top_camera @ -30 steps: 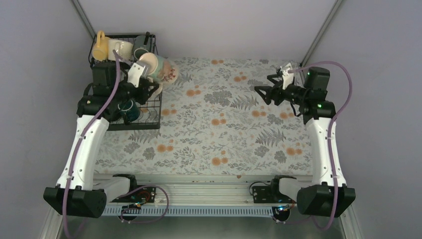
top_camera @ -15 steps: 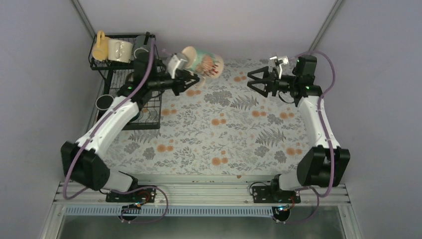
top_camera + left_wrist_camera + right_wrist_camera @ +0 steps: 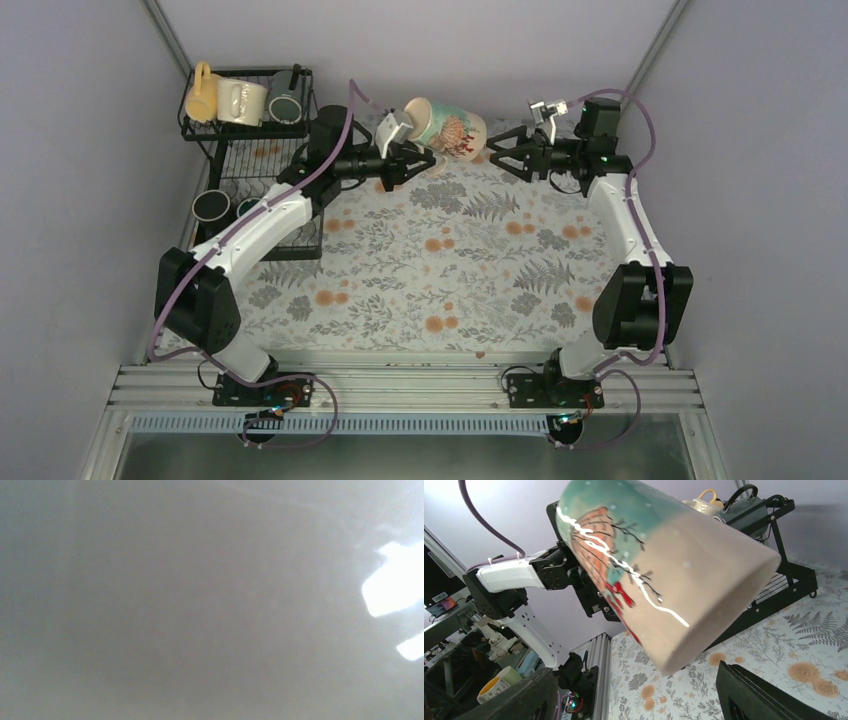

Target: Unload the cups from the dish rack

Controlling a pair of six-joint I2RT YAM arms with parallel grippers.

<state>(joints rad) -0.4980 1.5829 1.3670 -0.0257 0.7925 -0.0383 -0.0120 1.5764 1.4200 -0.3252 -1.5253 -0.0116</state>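
Observation:
My left gripper (image 3: 413, 160) is shut on the beige mug (image 3: 447, 125), painted teal and red, and holds it tilted in the air over the back of the table. The left wrist view is only a grey blur. My right gripper (image 3: 506, 156) is open just right of the mug; in the right wrist view the mug (image 3: 664, 565) hangs above and between its spread fingers (image 3: 764, 695), its base toward the camera. The black wire dish rack (image 3: 300, 215) stands at the back left. Its upper shelf holds a yellow mug (image 3: 200, 92), a cream mug (image 3: 243, 100) and a dark grey mug (image 3: 285, 103). A black mug (image 3: 210, 205) and a dark green mug (image 3: 250, 207) sit below.
The flowered table mat (image 3: 450, 270) covers the table. Grey walls close in at the back and both sides. The rack (image 3: 784, 580) shows behind the mug in the right wrist view. The aluminium rail (image 3: 400, 385) with the arm bases runs along the near edge.
My left arm has carried the beige mug out of the rack and to the right, to the back middle. My right arm has swung left toward the mug, still open.

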